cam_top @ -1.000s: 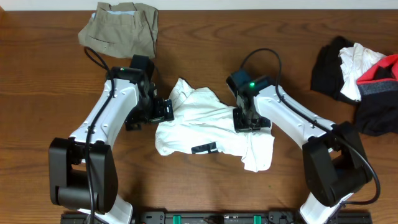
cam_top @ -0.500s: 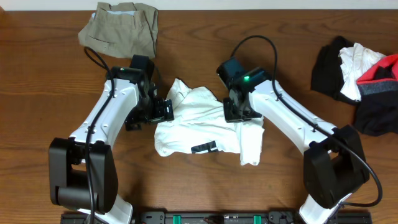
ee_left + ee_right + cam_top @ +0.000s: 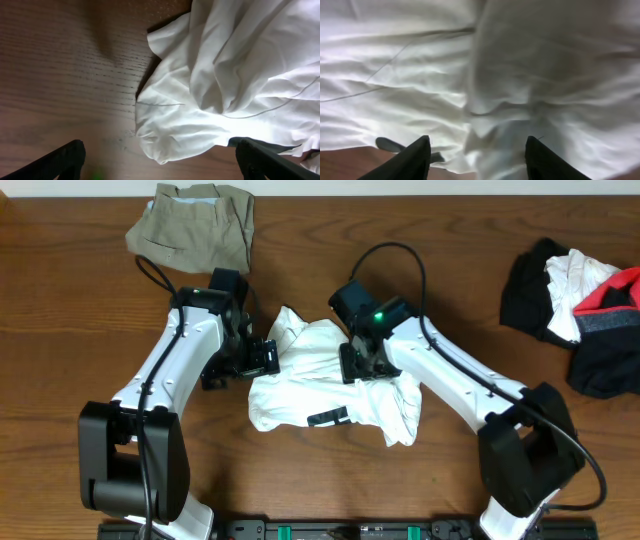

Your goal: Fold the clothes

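A crumpled white garment (image 3: 320, 385) lies in the middle of the wooden table, its right part folded over and bunched at the lower right. My left gripper (image 3: 262, 358) stands wide open at the garment's left edge. In the left wrist view the white cloth (image 3: 235, 75) fills the upper right, and bare table and the cloth's edge show between the left gripper's (image 3: 160, 160) fingers. My right gripper (image 3: 358, 365) hovers over the garment's centre, open. In the right wrist view a raised fold of the cloth (image 3: 420, 75) lies below the right gripper (image 3: 477, 155), ungripped.
Folded khaki shorts (image 3: 195, 225) sit at the back left of the table (image 3: 80, 330). A heap of black, white and red clothes (image 3: 580, 300) lies at the far right. A small black mark (image 3: 330, 417) shows on the garment's front edge.
The right gripper carried the garment's right side leftward over the middle, then opened and let the cloth go. The left arm has not moved.
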You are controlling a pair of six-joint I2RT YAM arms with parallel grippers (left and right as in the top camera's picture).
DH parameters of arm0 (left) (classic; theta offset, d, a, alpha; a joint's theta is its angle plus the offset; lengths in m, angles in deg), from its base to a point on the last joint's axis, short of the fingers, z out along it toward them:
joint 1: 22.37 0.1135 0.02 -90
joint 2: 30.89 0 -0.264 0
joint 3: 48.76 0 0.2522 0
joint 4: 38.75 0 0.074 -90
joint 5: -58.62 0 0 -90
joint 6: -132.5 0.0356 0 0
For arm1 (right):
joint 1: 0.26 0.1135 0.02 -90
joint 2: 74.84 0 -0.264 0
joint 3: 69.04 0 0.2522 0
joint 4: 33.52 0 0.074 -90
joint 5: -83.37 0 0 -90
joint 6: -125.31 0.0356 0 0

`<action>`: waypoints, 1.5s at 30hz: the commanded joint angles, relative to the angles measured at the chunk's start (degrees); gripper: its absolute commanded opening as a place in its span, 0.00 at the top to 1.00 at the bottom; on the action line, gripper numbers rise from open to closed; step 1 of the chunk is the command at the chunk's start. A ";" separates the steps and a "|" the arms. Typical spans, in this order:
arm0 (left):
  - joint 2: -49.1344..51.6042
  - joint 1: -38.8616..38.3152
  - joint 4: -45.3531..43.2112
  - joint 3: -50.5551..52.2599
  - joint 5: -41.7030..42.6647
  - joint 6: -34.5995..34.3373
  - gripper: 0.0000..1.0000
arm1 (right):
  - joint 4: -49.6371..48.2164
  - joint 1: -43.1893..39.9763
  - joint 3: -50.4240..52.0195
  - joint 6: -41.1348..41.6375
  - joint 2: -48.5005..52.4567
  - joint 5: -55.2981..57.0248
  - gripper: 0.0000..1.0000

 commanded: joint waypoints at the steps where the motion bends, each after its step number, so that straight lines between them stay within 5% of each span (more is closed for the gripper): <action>1: 0.39 0.09 0.31 0.24 0.33 0.79 0.02 | -0.50 0.96 -0.81 -0.02 1.11 -2.21 0.43; 8: 0.39 0.09 0.33 0.26 0.33 0.79 0.02 | 8.39 -1.46 -7.13 0.00 -0.37 2.54 0.52; 15: 0.39 0.09 0.28 0.31 0.33 0.79 0.02 | 16.63 -6.56 -12.61 -1.53 -5.64 3.45 0.44; 19: 0.39 0.09 0.26 0.66 0.33 0.79 0.02 | 19.93 -8.94 -12.13 -2.54 -6.21 3.45 0.60; 26: 0.39 0.09 -0.83 3.39 0.33 0.79 0.02 | 16.24 -9.35 -3.39 -2.78 -6.16 3.08 0.92; 45: 0.39 0.09 -2.16 4.15 0.35 0.74 0.02 | -3.17 -0.24 12.70 -2.23 -6.14 -17.51 0.95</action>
